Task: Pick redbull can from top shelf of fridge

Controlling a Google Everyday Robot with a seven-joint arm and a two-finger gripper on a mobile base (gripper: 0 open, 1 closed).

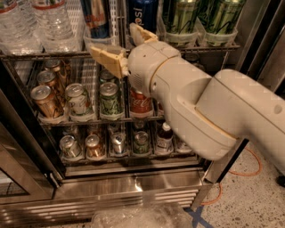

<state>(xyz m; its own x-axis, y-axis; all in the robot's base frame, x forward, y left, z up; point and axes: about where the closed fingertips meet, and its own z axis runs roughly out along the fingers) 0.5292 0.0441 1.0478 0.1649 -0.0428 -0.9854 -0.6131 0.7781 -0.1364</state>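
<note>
The redbull can, blue and silver with red lettering, stands in a white cup on the top shelf of the fridge; its top is cut off by the frame edge. My gripper is open, with tan fingers spread in front of the shelf's front edge. It is just below and to the right of the redbull can, between it and the dark-blue Pepsi can. It touches neither can. My white arm covers the right part of the fridge.
Water bottles stand left of the redbull can and tall green cans stand to the right. Lower racks hold short cans, a Coca-Cola can and a small bottle. An orange cable lies on the floor.
</note>
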